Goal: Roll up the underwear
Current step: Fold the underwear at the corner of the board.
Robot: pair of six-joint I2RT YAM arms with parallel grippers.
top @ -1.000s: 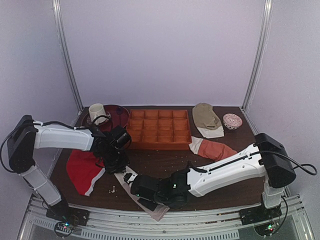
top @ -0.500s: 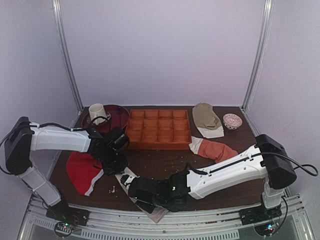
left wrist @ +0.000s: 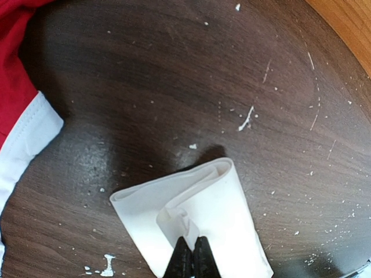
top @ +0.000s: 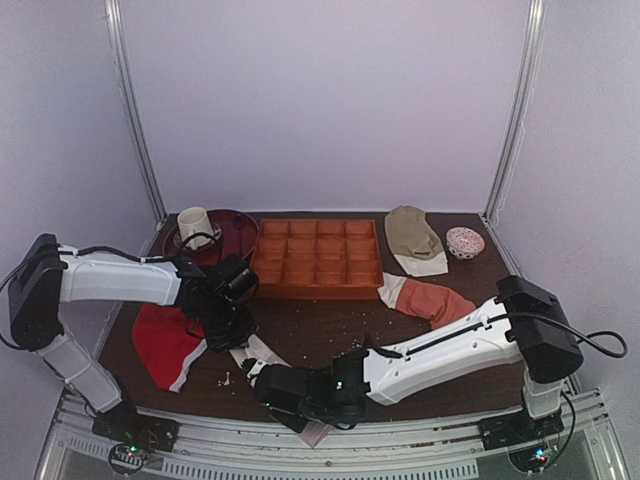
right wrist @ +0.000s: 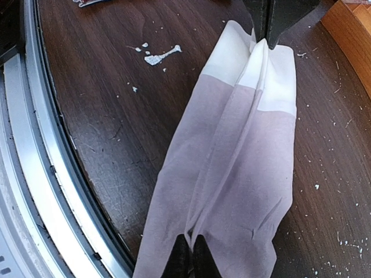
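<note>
The underwear [top: 260, 352] lies stretched near the table's front edge, a pale pinkish cloth [right wrist: 232, 174] with a wide white waistband [left wrist: 200, 202] folded over at its far end. My left gripper [top: 238, 342] is shut on a fold of that waistband, its tips [left wrist: 193, 250] pinching the white band from above. My right gripper [top: 266, 384] is shut on a pinch of the pale cloth at the near end [right wrist: 190, 248]. A ridge of cloth runs from it toward the left gripper's dark fingers [right wrist: 272, 23]. A corner of the cloth [top: 314, 430] sticks out under the right wrist.
A red garment with white trim [top: 165, 342] lies left of the underwear. An orange compartment tray [top: 317, 258] sits mid-table, with an orange-rust garment [top: 432, 298], a beige garment [top: 412, 235] and a small bowl [top: 464, 242] to its right. A cup on a dark plate [top: 195, 226] stands back left. The metal front rail [right wrist: 35, 174] runs close by.
My right arm has slid left and toward the front edge, still gripping the cloth. The left gripper has shifted slightly left, still pinching the waistband.
</note>
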